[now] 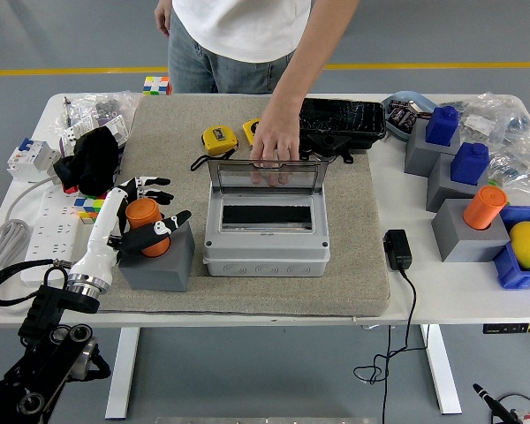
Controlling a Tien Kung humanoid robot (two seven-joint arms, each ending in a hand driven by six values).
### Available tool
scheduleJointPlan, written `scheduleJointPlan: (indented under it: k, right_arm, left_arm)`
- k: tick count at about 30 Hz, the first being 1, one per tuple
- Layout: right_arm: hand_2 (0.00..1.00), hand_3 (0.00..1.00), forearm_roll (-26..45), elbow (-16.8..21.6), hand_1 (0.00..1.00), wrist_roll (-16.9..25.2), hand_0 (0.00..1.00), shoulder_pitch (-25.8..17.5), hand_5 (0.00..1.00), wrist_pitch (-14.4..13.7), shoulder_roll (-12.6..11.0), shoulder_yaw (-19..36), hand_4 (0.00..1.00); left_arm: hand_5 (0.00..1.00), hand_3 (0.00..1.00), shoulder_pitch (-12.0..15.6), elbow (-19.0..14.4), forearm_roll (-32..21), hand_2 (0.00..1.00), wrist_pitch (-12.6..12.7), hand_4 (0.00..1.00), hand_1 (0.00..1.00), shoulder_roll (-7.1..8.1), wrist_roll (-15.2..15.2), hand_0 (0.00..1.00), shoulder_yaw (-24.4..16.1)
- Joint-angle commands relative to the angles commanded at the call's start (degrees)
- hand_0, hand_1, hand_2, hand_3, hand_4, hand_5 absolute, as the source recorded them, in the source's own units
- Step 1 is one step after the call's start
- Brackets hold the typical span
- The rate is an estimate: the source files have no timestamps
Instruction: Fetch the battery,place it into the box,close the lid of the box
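Note:
The orange cylinder battery [143, 219] stands tilted in the top of a grey block [162, 261] at the left of the mat. My left hand [147, 212] is closed around it, fingers behind and thumb across its front. The grey box [265, 240] sits at the mat's middle with its clear lid [265, 177] standing upright. A person's hand [276, 141] rests on the lid's top edge, holding it up. My right hand just shows at the bottom right corner of the view.
Two yellow tape measures [218, 139] and a black case [340, 122] lie behind the box. A black adapter [397, 249] lies right of the mat. Grey blocks with blue and orange cylinders [484, 208] and a blue bin [521, 265] stand at right. A power strip [44, 221] lies left.

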Motion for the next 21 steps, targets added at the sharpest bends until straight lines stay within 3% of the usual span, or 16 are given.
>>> scheduleJointPlan:
  k: [1,7,21]
  right_arm:
    - [0.794,0.847,0.0,0.0,0.821,0.0,0.851,0.0,0.998,0.0,0.0,0.0,0.998]
    - [0.794,0.847,0.0,0.0,0.821,0.0,0.851,0.0,0.998,0.0,0.0,0.0,0.998]
    - [0.794,0.847,0.4,0.0,0.821,-0.1,0.851,-0.1,0.998,-0.1,0.0,-0.6,0.998]
  left_arm:
    - [0.257,0.609,0.0,0.0,0.1,0.502,0.0,0.998,0.566,0.01,0.0,0.361,0.0]
    - [0.253,0.609,0.1,-0.8,0.4,0.507,0.6,0.998,0.588,-0.02,-0.2,0.378,0.2]
    - [0.249,0.608,0.8,-1.6,1.0,0.503,0.9,0.998,0.592,-0.35,-0.3,0.387,0.7]
